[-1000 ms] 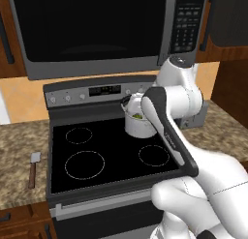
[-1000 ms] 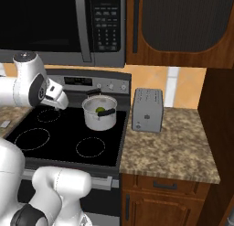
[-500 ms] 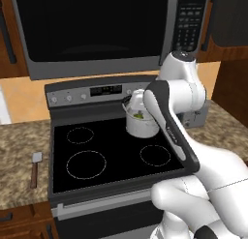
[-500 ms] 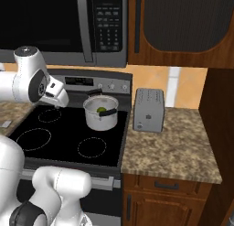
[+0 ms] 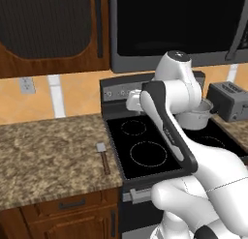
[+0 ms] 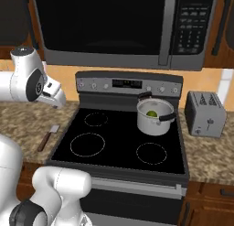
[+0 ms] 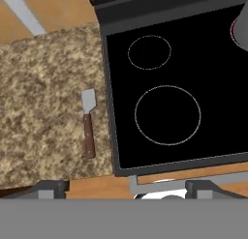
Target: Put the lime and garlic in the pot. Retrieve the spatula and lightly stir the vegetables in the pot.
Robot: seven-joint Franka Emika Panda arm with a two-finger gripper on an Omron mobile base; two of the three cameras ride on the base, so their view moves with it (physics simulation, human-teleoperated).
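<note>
My two base cameras look forward and down at the stove from behind me, one from its left, one from its right. My hand camera looks down, closer, sharing the stove's left burners and the spatula beside it.

The white Franka arm rises from the base, bends at its dark elbow and carries its wrist high, the hand tilted downward, with the gripper holding nothing, its jaws spread wide and its two dark finger tips standing far apart.
</note>
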